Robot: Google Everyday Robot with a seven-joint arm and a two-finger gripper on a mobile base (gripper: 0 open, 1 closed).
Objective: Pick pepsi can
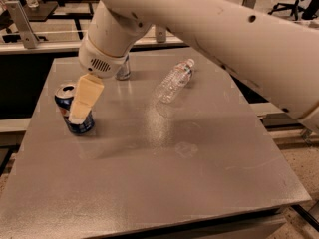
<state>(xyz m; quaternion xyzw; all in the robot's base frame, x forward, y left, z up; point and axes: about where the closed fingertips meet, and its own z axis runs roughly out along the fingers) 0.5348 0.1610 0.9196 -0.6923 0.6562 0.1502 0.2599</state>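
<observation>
Pincer (pixel 79 112) right at the pepsi can (pixel 64 101)

The can stands upright near the left edge of the desk (pixel 174 188), with the pincer overlapping its front. Honestly can't tell if it's spread or pinching. A clear bottle (pixel 173 81) lies on its side further back, well apart from the can.

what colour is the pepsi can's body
The pepsi can is dark blue with a silver top, in the camera view; the gripper overlaps its front.

Plastic bottle (pixel 173 82) lying on table (pixel 174 183)
</observation>
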